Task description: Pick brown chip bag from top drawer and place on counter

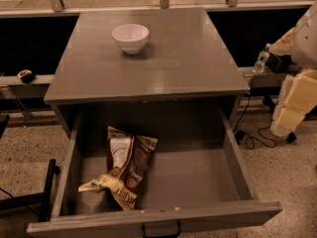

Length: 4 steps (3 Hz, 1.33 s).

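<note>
The brown chip bag (127, 168) lies crumpled in the left half of the open top drawer (233, 157), dark brown with a white panel and tan ends. The drawer is pulled fully out, its dark handle (161, 230) at the front. The counter (198, 58) is the grey cabinet top above it. My gripper (293, 105) hangs at the right edge of the view, beside the cabinet and to the right of the drawer, well away from the bag, with nothing seen in it.
A white bowl (131, 37) stands on the counter at the back left. A water bottle (261, 59) and a dark box sit on the ledge to the right. Cables lie on the floor at right. A dark stand is at left.
</note>
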Tool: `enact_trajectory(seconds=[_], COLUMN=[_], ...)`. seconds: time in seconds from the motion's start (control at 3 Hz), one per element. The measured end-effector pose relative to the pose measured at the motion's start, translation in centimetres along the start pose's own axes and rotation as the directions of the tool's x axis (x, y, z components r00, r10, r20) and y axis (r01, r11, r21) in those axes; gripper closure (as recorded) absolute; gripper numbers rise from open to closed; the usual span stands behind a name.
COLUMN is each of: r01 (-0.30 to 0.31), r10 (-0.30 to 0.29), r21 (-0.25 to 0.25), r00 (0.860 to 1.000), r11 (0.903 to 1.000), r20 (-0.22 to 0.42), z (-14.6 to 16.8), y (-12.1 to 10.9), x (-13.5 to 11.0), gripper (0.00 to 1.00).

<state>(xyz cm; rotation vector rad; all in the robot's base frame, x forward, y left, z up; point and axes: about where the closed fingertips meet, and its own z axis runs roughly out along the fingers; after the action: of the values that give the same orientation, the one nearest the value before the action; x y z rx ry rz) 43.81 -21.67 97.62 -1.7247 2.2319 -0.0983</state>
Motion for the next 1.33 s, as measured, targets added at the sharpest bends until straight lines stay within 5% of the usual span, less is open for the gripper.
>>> enact_trajectory(seconds=[0.33, 0.67, 1.0, 1.33], r01=[0.000, 0.079, 0.217, 0.322], r10=[0.000, -0.078, -0.213, -0.314], r21=[0.000, -0.036, -0.080, -0.082], r00=[1.000, 0.997, 0.975, 0.944], r11=[1.0000, 0.9962, 0.9728, 0.9431], r20=[0.000, 0.011, 0.059, 0.099], z=[0.0, 3.6, 10.7, 16.5], y=[0.0, 0.7, 4.0, 8.0], x=[0.0, -4.5, -13.3, -16.6], gripper=[0.00, 0.00, 0.00, 0.00])
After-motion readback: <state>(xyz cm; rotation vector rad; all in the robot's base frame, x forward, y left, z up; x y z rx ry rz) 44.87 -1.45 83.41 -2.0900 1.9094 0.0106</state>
